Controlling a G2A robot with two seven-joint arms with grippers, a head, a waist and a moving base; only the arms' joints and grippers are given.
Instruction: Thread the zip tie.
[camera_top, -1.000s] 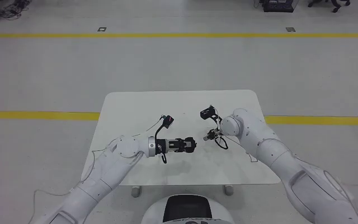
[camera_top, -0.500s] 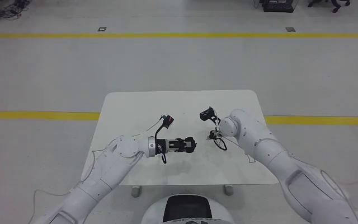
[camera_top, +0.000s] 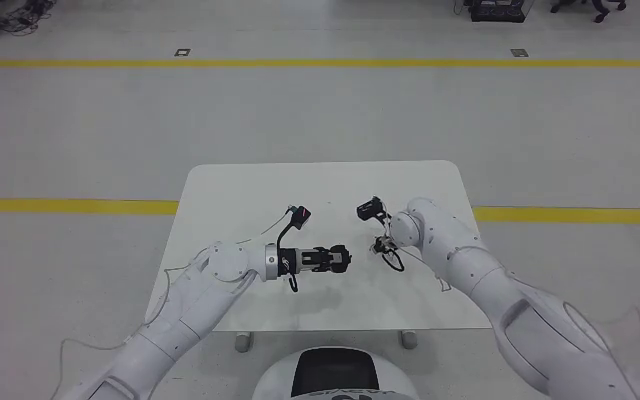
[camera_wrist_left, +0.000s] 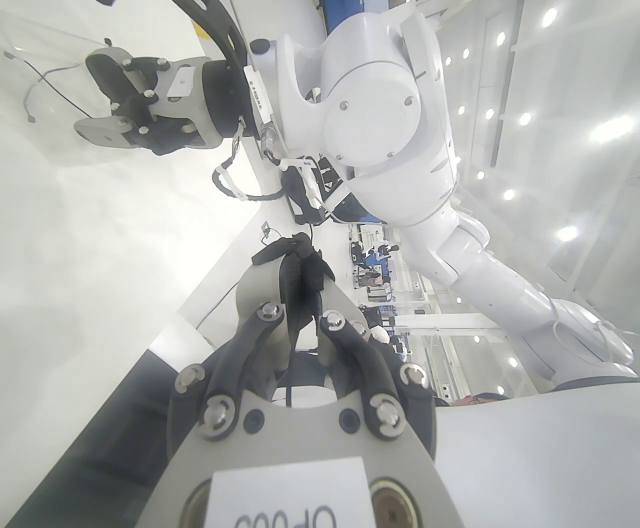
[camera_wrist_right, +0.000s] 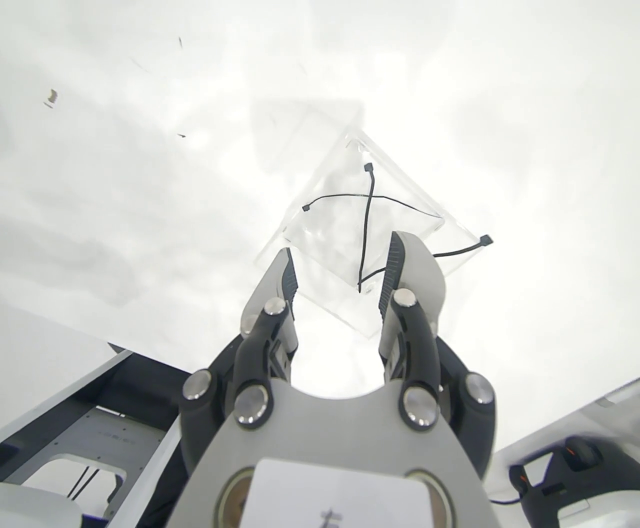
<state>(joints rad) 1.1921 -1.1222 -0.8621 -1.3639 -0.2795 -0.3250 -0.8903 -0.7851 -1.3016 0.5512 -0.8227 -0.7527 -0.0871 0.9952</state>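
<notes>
Your right gripper (camera_wrist_right: 342, 250) hangs with its fingers spread over the clear tray (camera_wrist_right: 327, 297), where 3 black zip ties (camera_wrist_right: 367, 220) lie crossed, likely so it can pick 1. Your left gripper (camera_wrist_left: 300, 262) is pressed together on a black strip (camera_wrist_left: 265, 254), apparently a zip tie. It sits nearby over the table (camera_top: 250, 190), presumably ready for threading.

On the left wrist view, the fingertips of the left tool (camera_wrist_left: 300, 272) are shut, with a black zip tie pinched between them. Farther off, the clear box (camera_wrist_left: 45, 35) is cut by the picture's edge. On the right wrist view, one zip tie (camera_wrist_right: 457, 250) runs behind a finger of the right tool (camera_wrist_right: 340, 272), hiding part of its length. From above, the ties are too small for me to make out.
</notes>
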